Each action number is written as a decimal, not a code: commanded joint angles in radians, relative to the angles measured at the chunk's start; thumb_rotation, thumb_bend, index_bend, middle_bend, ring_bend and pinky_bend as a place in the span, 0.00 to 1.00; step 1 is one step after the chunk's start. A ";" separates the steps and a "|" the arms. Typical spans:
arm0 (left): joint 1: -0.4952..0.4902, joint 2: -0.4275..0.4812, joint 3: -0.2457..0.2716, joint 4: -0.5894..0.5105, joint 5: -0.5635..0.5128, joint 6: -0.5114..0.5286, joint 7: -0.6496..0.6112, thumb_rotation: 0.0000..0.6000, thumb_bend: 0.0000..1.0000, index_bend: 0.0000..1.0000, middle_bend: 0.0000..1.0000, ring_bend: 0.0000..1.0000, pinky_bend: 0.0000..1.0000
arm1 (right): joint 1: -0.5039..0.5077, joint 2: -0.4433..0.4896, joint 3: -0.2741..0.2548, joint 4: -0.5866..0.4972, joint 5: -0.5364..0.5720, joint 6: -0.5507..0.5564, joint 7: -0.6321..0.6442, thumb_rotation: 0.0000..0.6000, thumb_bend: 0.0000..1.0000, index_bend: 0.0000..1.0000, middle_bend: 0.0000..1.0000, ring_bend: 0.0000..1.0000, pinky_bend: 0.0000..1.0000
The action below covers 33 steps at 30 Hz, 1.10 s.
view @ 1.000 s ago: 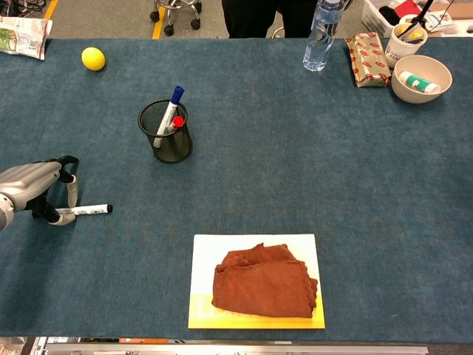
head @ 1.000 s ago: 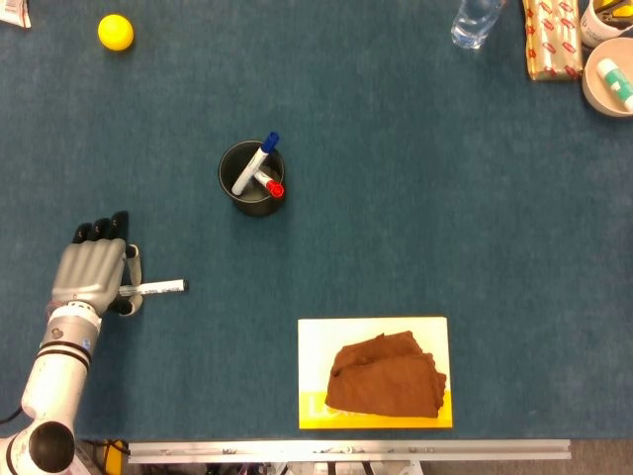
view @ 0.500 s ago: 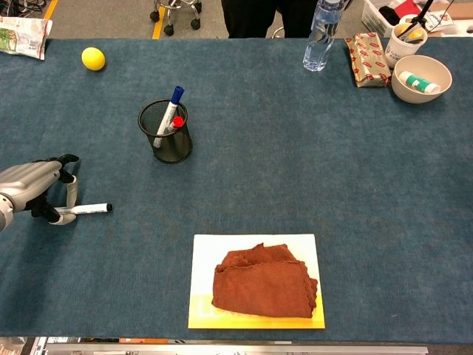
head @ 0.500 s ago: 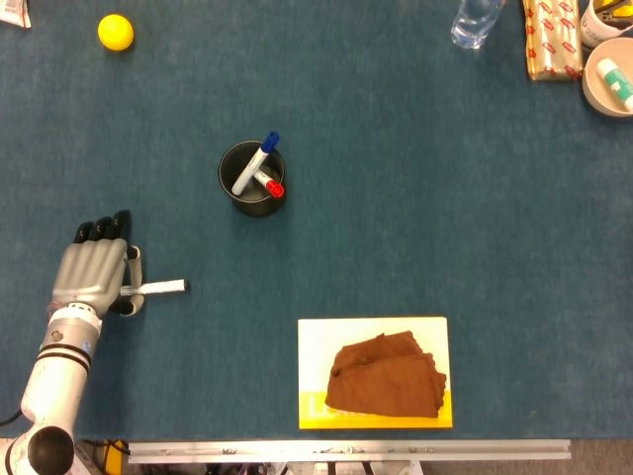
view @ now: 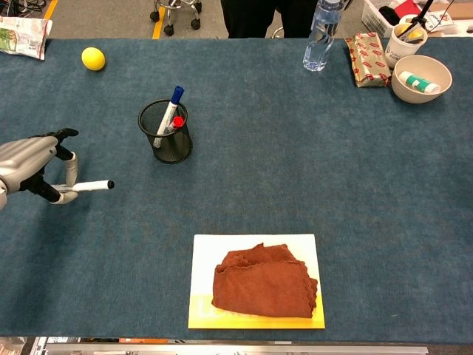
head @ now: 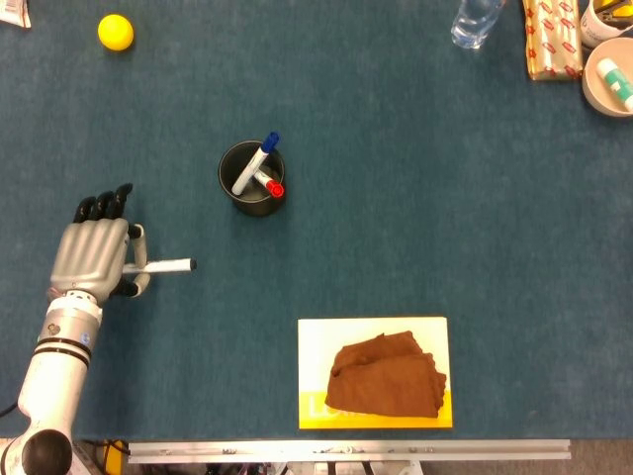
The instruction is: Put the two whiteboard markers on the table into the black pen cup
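Left hand holds a marker, lifted off the table, to the left of the cup.

The marker [head: 163, 265] is white with a black cap and lies level, its cap end pointing right toward the middle of the table; in the chest view it [view: 89, 186] hangs a little above the blue table [view: 310, 163]. The left hand [head: 96, 257] pinches its back end between thumb and fingers, and the other fingers [head: 104, 205] lie close together and point away from the robot. The black cup [head: 250, 179] stands up and to the right of the hand, well apart, with a blue-capped marker [head: 256, 162] and a red-capped marker [head: 270, 185] leaning inside it. Further out there is a yellow ball [head: 115, 32] at the far left, a brown cloth [head: 386, 374] on a yellow-white board [head: 316, 341] near the front edge, and a bottle [view: 319, 35] and a bowl [view: 423, 76] at the far right. The right hand is not in either view.
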 commanded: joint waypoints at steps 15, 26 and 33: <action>-0.003 0.017 -0.036 -0.046 0.061 0.028 -0.011 1.00 0.29 0.65 0.02 0.00 0.00 | 0.001 0.000 -0.001 0.000 0.000 -0.002 0.001 1.00 0.00 0.40 0.36 0.27 0.40; -0.012 0.017 -0.073 -0.071 0.087 0.052 -0.015 1.00 0.29 0.65 0.03 0.00 0.00 | 0.000 0.006 -0.009 0.005 -0.057 0.031 0.079 1.00 0.00 0.40 0.36 0.27 0.40; -0.020 -0.009 -0.098 -0.064 0.106 0.046 -0.048 1.00 0.29 0.65 0.03 0.00 0.00 | 0.002 0.006 -0.012 0.016 -0.068 0.033 0.097 1.00 0.00 0.40 0.36 0.27 0.40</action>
